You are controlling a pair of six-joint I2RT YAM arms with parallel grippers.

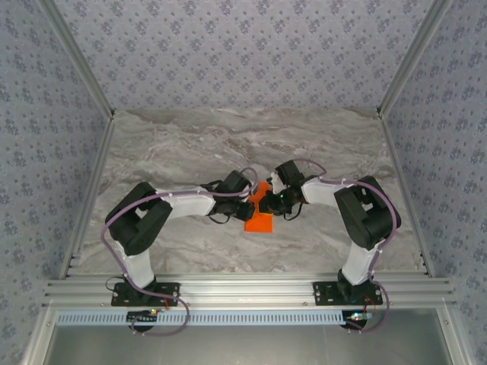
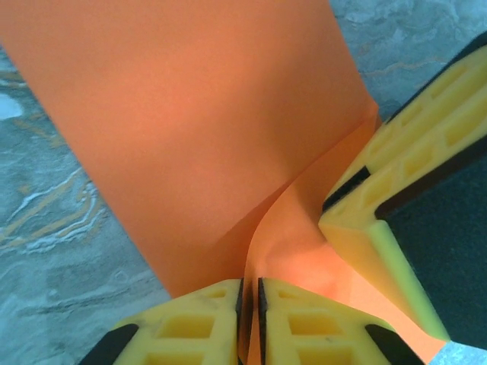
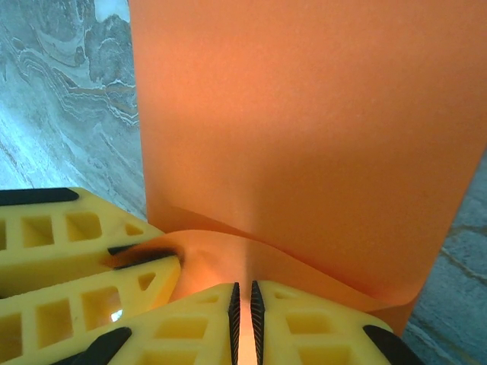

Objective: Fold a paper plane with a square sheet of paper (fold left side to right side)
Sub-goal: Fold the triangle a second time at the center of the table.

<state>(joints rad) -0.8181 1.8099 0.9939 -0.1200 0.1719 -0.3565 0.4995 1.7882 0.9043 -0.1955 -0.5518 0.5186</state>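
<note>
- Top external view: the orange paper (image 1: 259,220) lies in the middle of the table (image 1: 228,144), between the two arms.
- The left gripper (image 1: 245,207) is at the paper's left side and the right gripper (image 1: 275,202) at its right, close together.
- Left wrist view: the left gripper's fingers (image 2: 190,327) are almost pressed together, pinching a lifted edge of the paper. The right gripper's yellow fingers are just beside.
- Right wrist view: the right gripper's fingers are almost pressed together too, resting on the folded-over paper.
- The rest of the paper stretches away over the table.
</note>
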